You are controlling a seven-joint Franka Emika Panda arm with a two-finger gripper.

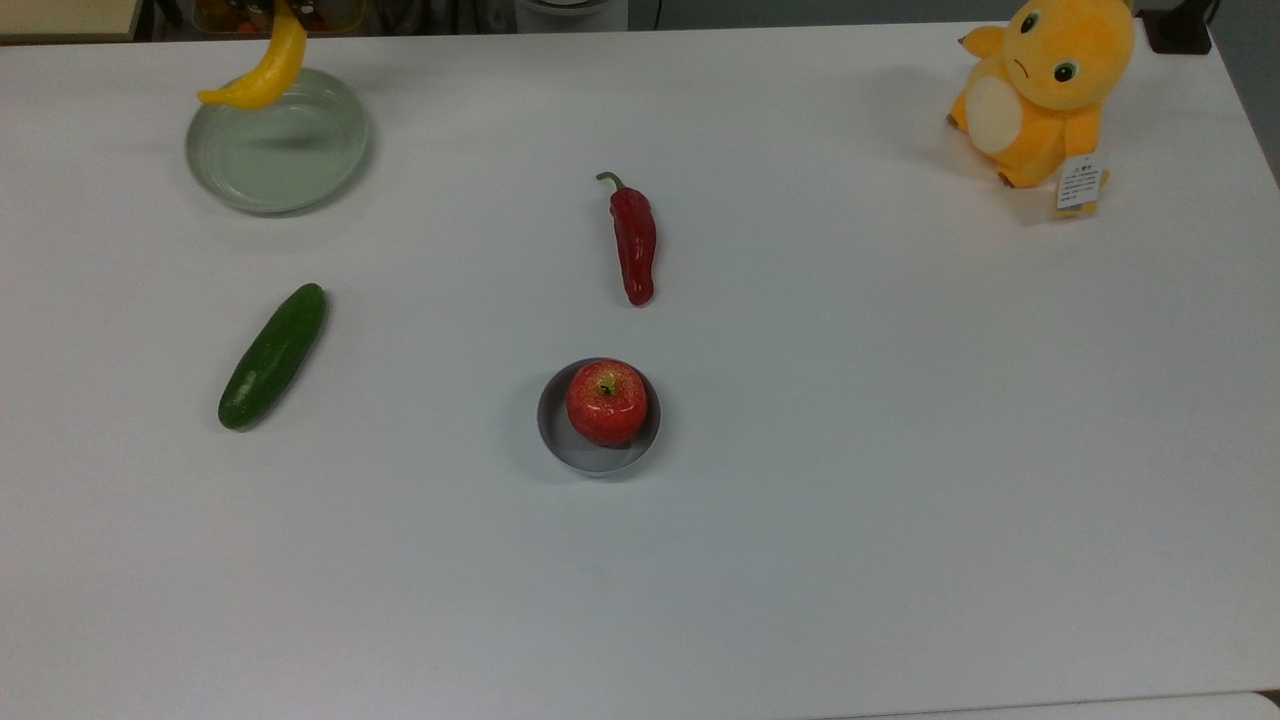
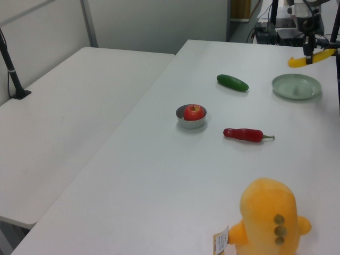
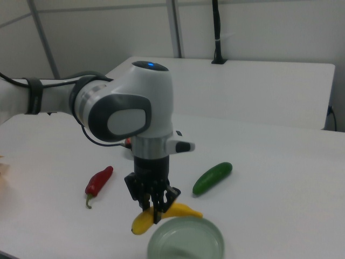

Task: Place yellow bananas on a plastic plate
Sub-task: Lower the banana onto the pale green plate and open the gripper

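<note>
A curved yellow banana (image 1: 260, 76) hangs in the air over the far rim of the pale green plate (image 1: 280, 165) at the top view's upper left. Its shadow falls on the plate's inside. In the right view my gripper (image 3: 156, 208) points down, shut on the banana (image 3: 182, 211) near its middle, just behind the plate (image 3: 186, 242). The left view has the gripper (image 2: 307, 54) holding the banana (image 2: 296, 61) above and slightly beyond the plate (image 2: 295, 87), not touching it.
A green cucumber (image 1: 273, 355) lies below the plate in the top view. A red chilli pepper (image 1: 634, 240) lies mid-table. A red apple (image 1: 606, 400) sits in a small grey dish (image 1: 598, 462). An orange plush toy (image 1: 1040, 90) stands at the top view's upper right corner.
</note>
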